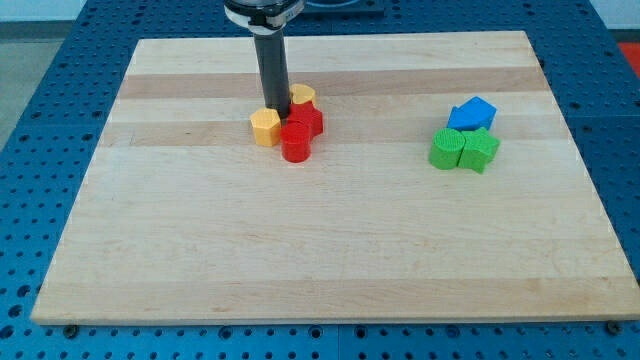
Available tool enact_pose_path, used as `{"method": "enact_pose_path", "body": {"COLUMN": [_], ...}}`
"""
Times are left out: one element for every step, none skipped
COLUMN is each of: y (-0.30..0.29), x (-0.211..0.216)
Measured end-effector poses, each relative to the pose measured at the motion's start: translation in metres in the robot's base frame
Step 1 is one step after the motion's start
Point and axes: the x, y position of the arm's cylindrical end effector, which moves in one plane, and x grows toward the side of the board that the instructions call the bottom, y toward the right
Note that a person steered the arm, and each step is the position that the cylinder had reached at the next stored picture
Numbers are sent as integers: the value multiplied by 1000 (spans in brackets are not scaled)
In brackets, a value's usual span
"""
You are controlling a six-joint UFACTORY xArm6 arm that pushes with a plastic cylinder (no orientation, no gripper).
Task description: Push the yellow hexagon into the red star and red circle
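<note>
The yellow hexagon (265, 127) lies left of centre near the view's top, touching the red circle (296, 143) at its right. The red star (307, 120) sits just above and right of the red circle, touching it. A second yellow block (302, 97) sits behind the red star; its shape is partly hidden. My tip (277, 108) stands just above and right of the yellow hexagon, between it and the red star, close to or touching both.
A blue block (472, 113) sits at the view's right, with two green blocks (447, 149) (480, 150) touching just below it. The wooden board (330, 250) lies on a blue perforated table.
</note>
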Motion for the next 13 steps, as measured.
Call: {"method": "enact_pose_path", "body": {"y": [-2, -28, -74, -77, -77, -76, -62, -26, -13, -29, -40, -17, -16], "x": [-21, -41, -21, -16, 13, 20, 29, 30, 30, 21, -20, -46, -47]}}
